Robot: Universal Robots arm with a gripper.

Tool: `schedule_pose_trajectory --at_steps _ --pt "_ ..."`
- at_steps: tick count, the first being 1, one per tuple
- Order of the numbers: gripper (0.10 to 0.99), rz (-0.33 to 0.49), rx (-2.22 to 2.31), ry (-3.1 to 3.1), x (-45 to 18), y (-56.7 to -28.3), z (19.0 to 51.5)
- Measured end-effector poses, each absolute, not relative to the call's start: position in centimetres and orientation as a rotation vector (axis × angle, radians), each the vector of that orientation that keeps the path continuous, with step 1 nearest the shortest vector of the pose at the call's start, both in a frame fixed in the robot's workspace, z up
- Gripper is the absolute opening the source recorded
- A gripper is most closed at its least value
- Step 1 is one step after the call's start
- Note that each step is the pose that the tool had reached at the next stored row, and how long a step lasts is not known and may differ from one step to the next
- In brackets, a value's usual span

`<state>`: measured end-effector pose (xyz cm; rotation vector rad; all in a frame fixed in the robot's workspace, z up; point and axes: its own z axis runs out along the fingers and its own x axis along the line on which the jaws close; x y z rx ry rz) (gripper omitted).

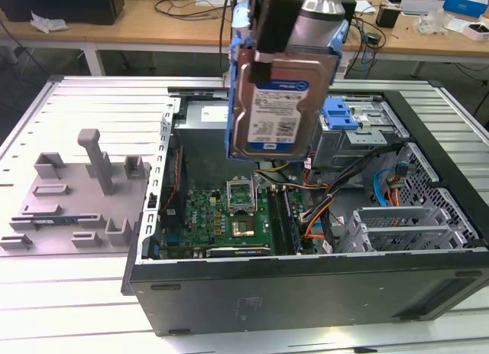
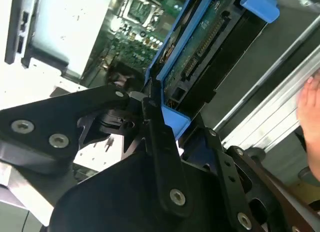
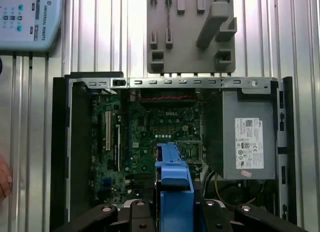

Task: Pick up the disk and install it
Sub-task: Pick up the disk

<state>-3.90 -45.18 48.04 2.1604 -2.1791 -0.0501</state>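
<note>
The disk hangs upright above the open computer case, its silver face and white-and-blue label turned to the exterior view. A blue carrier bracket frames it. My gripper is shut on the disk's top edge, with black fingers on both sides. In the second wrist view the disk shows edge-on with its connector side visible, clamped in my gripper. In the first wrist view the disk's blue bracket sits in my gripper over the motherboard.
A blue latch sits on the drive cage at the exterior view's right, near orange and blue cables. A grey fixture lies left of the case. A power supply, a teach pendant and a person's hand are nearby.
</note>
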Motion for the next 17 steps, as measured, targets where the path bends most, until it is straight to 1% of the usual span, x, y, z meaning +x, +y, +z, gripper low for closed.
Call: schedule_pose_trajectory --at_steps 5,7,13,17 --pt "0.365 -0.047 2.159 -2.177 -2.1 -46.4 48.0" --pt "0.365 -0.046 2.158 -2.177 -1.1 -48.0 48.0" --pt "0.365 -0.046 2.158 -2.176 -0.8 -50.4 47.9" --pt "0.365 -0.045 2.157 -2.176 -0.8 -50.7 47.9"
